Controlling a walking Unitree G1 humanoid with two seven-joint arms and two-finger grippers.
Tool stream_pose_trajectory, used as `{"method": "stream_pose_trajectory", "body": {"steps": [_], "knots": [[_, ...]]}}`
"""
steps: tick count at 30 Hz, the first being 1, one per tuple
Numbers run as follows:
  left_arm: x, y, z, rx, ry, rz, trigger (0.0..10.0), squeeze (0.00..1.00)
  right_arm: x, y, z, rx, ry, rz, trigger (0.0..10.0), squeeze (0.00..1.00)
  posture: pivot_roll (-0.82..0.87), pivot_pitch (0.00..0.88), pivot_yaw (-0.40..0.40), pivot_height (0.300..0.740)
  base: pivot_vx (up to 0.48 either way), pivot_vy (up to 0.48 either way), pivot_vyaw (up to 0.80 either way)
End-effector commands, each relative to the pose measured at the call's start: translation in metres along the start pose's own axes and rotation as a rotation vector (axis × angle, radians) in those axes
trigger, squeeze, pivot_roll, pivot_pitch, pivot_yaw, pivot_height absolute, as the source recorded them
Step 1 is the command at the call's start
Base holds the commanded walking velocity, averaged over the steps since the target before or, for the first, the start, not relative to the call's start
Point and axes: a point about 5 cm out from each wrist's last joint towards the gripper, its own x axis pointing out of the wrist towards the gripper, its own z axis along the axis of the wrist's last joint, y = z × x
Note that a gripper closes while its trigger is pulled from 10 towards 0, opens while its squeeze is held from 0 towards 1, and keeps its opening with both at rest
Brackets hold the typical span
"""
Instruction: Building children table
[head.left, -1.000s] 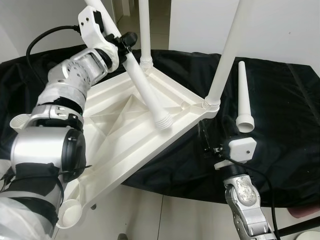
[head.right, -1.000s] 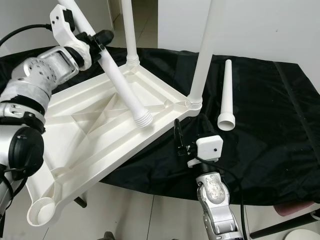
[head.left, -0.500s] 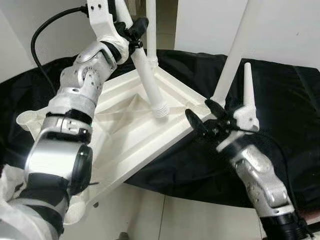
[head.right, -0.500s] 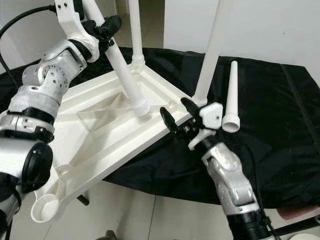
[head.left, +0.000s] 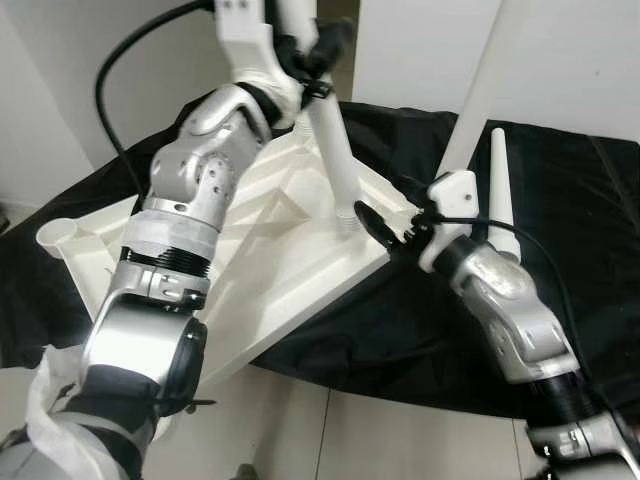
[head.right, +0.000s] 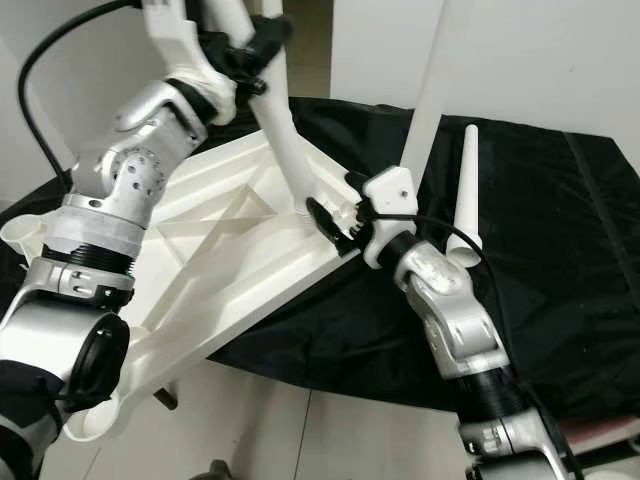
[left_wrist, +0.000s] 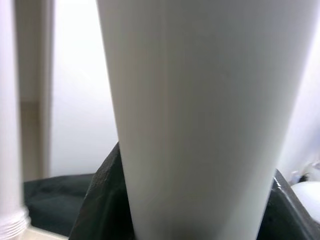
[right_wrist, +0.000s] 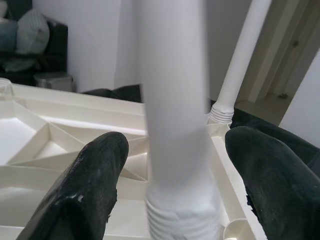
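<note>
Two end effectors work on one white leg (head.left: 335, 165). Nearest, the right end effector (head.left: 385, 222) is spread wide, its fingers (right_wrist: 95, 175) either side of the leg's threaded lower end without touching it. That end sits over the upturned white tabletop (head.left: 250, 250), which lies tilted on a black cloth (head.left: 590, 250). Higher up, the left end effector (head.left: 315, 55) is clamped on the leg. A loose leg (head.left: 500, 190) lies on the cloth beside the right arm. Farther back, two legs stand fitted in corners.
</note>
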Motion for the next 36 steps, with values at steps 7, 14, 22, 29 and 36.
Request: {"method": "stream_pose_trajectory", "body": {"steps": [7, 14, 22, 29, 36], "knots": [[0.006, -0.024, 0.001, -0.022, -0.021, -0.091, 10.0, 0.0, 0.021, 0.003, -0.002, -0.084, 0.04, 0.019, 10.0, 0.0, -0.01, 0.013, -0.028, 0.74, 0.0, 0.0, 0.0], [0.011, -0.043, 0.0, -0.019, -0.023, -0.135, 10.0, 0.0, 0.045, -0.003, -0.004, -0.177, 0.09, -0.042, 10.0, 0.0, 0.0, 0.011, -0.035, 0.74, 0.0, 0.0, 0.0], [0.01, -0.046, 0.0, -0.001, -0.018, -0.138, 10.0, 0.0, 0.047, -0.006, -0.007, -0.182, 0.128, -0.052, 3.6, 0.0, 0.0, 0.013, -0.039, 0.74, 0.0, 0.0, 0.0], [0.009, -0.045, -0.002, 0.012, -0.001, -0.127, 10.0, 0.0, 0.044, -0.004, -0.009, -0.168, 0.111, -0.034, 0.0, 0.0, 0.0, 0.019, -0.038, 0.74, 0.0, 0.0, 0.0], [0.006, -0.049, -0.007, 0.063, 0.026, -0.13, 10.0, 0.0, 0.036, 0.001, -0.012, -0.094, 0.095, -0.045, 0.0, 0.0, 0.01, 0.023, -0.039, 0.74, 0.0, 0.0, 0.0]]}}
